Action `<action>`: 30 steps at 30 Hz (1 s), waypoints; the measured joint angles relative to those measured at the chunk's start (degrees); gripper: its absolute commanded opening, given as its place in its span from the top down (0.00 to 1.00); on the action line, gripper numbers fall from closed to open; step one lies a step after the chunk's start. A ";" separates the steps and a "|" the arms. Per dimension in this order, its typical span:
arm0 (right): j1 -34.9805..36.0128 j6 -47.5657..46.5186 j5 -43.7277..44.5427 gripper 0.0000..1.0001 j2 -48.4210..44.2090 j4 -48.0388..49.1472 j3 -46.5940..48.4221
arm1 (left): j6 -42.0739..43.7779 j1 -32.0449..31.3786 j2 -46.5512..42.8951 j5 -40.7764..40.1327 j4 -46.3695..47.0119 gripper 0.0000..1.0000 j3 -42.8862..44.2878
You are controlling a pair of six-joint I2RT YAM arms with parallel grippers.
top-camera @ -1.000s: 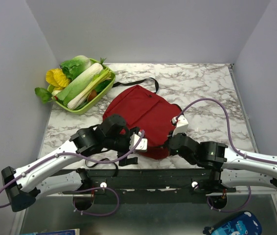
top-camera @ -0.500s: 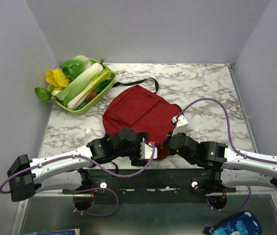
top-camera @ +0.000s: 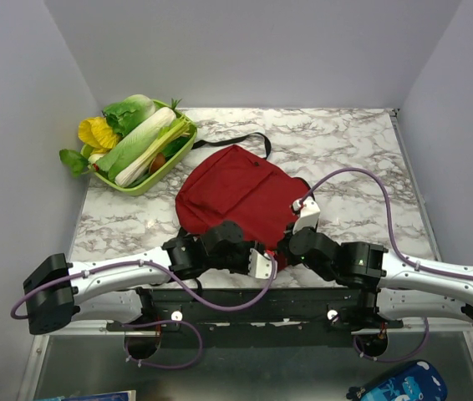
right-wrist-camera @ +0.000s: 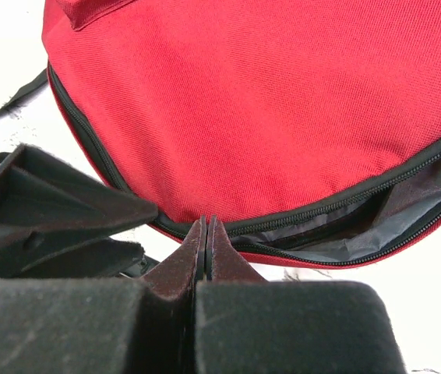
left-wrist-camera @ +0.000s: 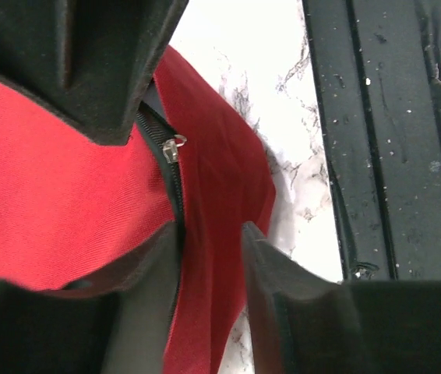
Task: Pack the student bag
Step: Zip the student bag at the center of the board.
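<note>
Here the student bag (top-camera: 236,188) lies far-to-near, opening nearest, left jaws half-closed on its edge, right jaws closed.

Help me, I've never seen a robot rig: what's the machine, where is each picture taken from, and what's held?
A left arm and a right arm are bolted to a marble table. The overhead picture looks down on them; the other two come from cameras on each wrist. A red student bag lies in the middle, with a green basket of vegetables at the far left. The left end effector straddles the bag's zipper edge; whether it grips is unclear. The right end effector is shut at the open zipper.
</note>
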 measured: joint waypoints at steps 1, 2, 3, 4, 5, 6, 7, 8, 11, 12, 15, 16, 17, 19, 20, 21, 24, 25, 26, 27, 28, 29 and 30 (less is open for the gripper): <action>0.00 0.00 -0.09 0.99 0.00 0.04 -0.09 | 0.31 -0.15 0.33 0.04 0.07 0.45 0.00; 0.00 0.00 -0.11 0.99 0.00 0.09 -0.20 | 0.39 -0.24 0.59 0.07 0.15 0.44 0.00; 0.00 0.00 -0.11 0.99 -0.02 0.15 -0.35 | 0.66 -0.35 0.96 0.04 0.42 0.44 0.00; 0.00 0.00 -0.13 0.99 -0.04 0.26 -0.52 | 0.79 -0.37 1.27 0.04 0.74 0.44 0.00; 0.00 0.00 -0.17 0.99 -0.07 0.44 -0.74 | 1.03 -0.42 1.62 0.04 1.03 0.46 -0.02; 0.00 0.00 -0.26 0.99 -0.09 0.57 -0.96 | 1.33 -0.46 1.86 0.02 1.25 0.51 -0.02; 0.00 0.00 -0.35 0.99 -0.13 0.66 -1.20 | 1.49 -0.46 2.14 0.02 1.57 0.55 -0.02; 0.00 0.00 -0.42 0.99 -0.15 0.70 -1.36 | 1.66 -0.48 2.34 0.00 1.81 0.59 -0.02; 0.00 0.00 -0.52 0.99 -0.22 0.90 -1.66 | 2.43 -0.52 2.64 -0.02 2.34 0.72 -0.04; 0.00 0.00 -0.52 0.99 -0.33 0.90 -1.73 | 2.95 -0.52 2.71 -0.13 2.60 0.73 -0.07; 0.00 0.00 -0.55 0.99 -0.83 0.92 -1.99 | 3.85 -0.52 3.02 -0.39 3.21 0.73 -0.11; 0.00 0.00 -0.55 0.99 -1.09 0.92 -2.10 | 4.15 -0.52 3.19 -0.48 3.45 0.74 -0.17; 0.00 0.00 -0.55 0.99 -1.40 0.90 -2.25 | 4.48 -0.52 3.32 -0.61 3.80 0.76 -0.33; 0.00 0.07 -0.55 0.99 -1.95 0.92 -2.51 | 4.81 -0.52 3.41 -0.63 4.17 0.86 -0.63; 0.00 0.15 -0.57 0.99 -2.16 0.90 -2.64 | 5.03 -0.57 3.45 -0.63 4.33 0.91 -0.76; 0.00 0.20 -0.57 0.99 -2.34 0.87 -2.80 | 5.29 -0.59 3.45 -0.66 4.42 1.00 -0.81; 0.00 0.35 -0.57 0.99 -2.51 0.85 -2.91 | 6.80 -1.05 3.45 -0.63 4.44 1.00 -1.03; 0.00 0.37 -0.55 0.99 -2.51 0.83 -2.93 | 7.39 -1.33 3.45 -0.63 4.33 1.00 -1.18; 0.00 0.39 -0.52 0.99 -2.51 0.81 -2.93 | 8.28 -1.62 3.43 -0.59 4.09 1.00 -1.22; 0.00 0.39 -0.52 0.99 -2.49 0.76 -2.93 | 9.05 -1.84 3.39 -0.50 3.69 1.00 -1.22; 0.00 0.39 -0.50 0.99 -2.49 0.70 -2.93 | 9.73 -1.99 3.28 -0.28 3.06 1.00 -1.18; -0.02 0.39 -0.48 0.99 -2.40 0.52 -2.93 | 10.84 -2.14 3.04 0.09 2.05 1.00 -1.05; -0.11 0.37 -0.48 0.99 -2.29 0.35 -2.93 | 11.82 -2.40 2.78 0.24 0.76 1.00 -0.72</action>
